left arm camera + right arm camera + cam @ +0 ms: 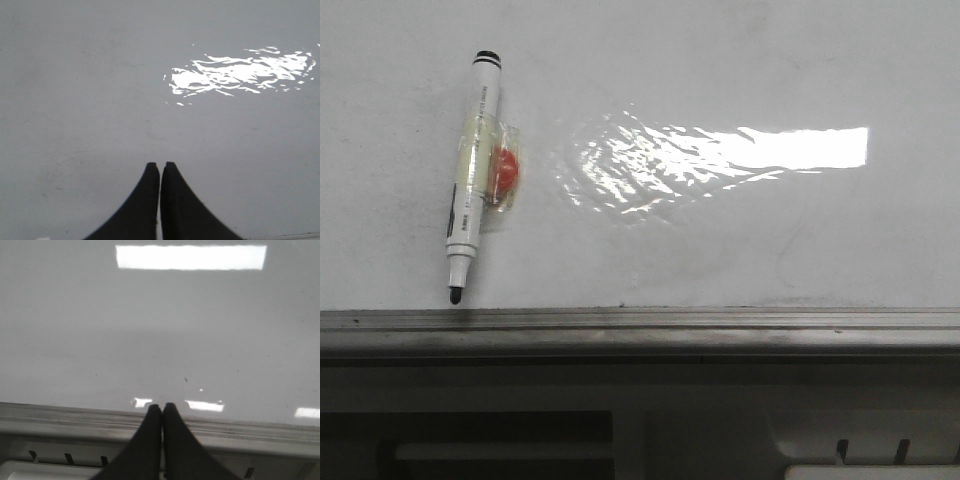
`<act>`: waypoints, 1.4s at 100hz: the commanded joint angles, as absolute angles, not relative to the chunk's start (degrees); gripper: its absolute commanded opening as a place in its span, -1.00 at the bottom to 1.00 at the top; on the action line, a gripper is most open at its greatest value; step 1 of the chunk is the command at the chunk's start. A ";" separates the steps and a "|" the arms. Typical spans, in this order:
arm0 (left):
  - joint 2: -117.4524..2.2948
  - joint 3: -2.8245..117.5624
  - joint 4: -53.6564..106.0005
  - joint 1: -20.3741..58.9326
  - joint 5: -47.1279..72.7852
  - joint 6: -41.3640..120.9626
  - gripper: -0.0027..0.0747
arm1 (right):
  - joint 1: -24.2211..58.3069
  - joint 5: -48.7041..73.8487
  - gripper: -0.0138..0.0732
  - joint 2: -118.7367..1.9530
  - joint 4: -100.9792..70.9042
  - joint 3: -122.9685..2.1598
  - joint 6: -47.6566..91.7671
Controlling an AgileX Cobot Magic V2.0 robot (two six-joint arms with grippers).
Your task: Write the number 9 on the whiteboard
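Starting from a bare whiteboard [740, 60]: no number 9 drawn yet, only glare and faint smudges. Marker [471, 175] lying flat on the left part of the board, cap end away, black tip close to the grey rail [640, 325], a taped orange blob [504, 170] on its side. Left claw [160, 166] pressed closed on nothing, over plain board. Right claw [162, 407] likewise closed and empty, above the rail. Best opened wide first, lowered across the barrel near the taped grip, squeezed squarely, then lifted with the tip pointing down toward clean board clear of the glare.
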State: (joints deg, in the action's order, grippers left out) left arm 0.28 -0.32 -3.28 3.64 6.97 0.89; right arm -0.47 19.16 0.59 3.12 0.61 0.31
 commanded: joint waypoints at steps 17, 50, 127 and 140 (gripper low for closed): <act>1.81 -2.56 -3.03 3.59 1.53 0.65 -0.98 | -0.38 10.79 -0.84 1.54 3.79 2.12 0.58; 1.81 -2.56 -2.66 3.59 1.53 0.65 -0.98 | -0.38 5.59 -0.84 1.54 3.89 2.12 0.58; 1.44 2.73 3.70 3.59 7.25 0.55 -0.98 | -0.38 9.06 -0.84 -0.55 -4.60 -1.20 0.47; -1.53 9.67 2.81 3.59 16.64 0.55 -0.98 | -0.38 9.83 -0.84 -3.99 -4.60 -2.66 0.47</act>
State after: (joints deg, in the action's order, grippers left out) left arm 0.28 4.16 2.49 3.64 15.67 0.89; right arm -0.47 13.48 -1.00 -4.11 0.24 0.31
